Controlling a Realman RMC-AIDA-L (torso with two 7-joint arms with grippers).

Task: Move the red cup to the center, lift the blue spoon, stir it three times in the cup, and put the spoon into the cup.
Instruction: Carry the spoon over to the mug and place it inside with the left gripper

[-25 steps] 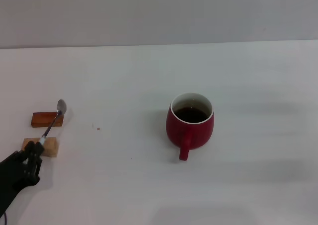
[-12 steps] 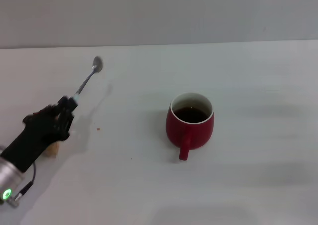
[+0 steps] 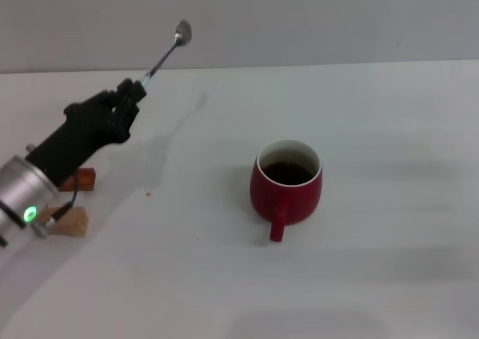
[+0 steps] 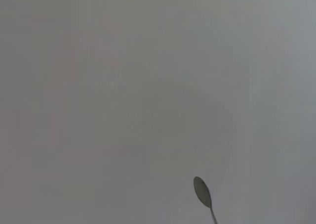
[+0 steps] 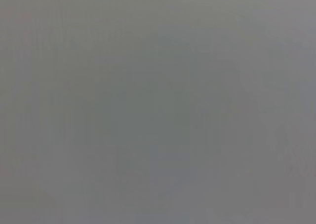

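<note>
The red cup (image 3: 287,189) stands near the middle of the white table, handle toward me, dark liquid inside. My left gripper (image 3: 129,98) is raised over the table's left side and is shut on the blue spoon (image 3: 165,53), whose handle end is hidden in the fingers. The spoon's grey bowl points up and away, well left of and above the cup. In the left wrist view only the spoon's bowl (image 4: 202,192) shows against a plain grey surface. The right gripper is out of view.
Two small wooden blocks lie at the left, a reddish-brown block (image 3: 81,180) and a pale block (image 3: 71,223), partly behind my left arm. The white table (image 3: 374,264) stretches around the cup, and a grey wall rises behind it.
My left gripper has lifted the spoon off the wooden blocks and carried it up and to the right, toward the back of the table. The cup has not moved.
</note>
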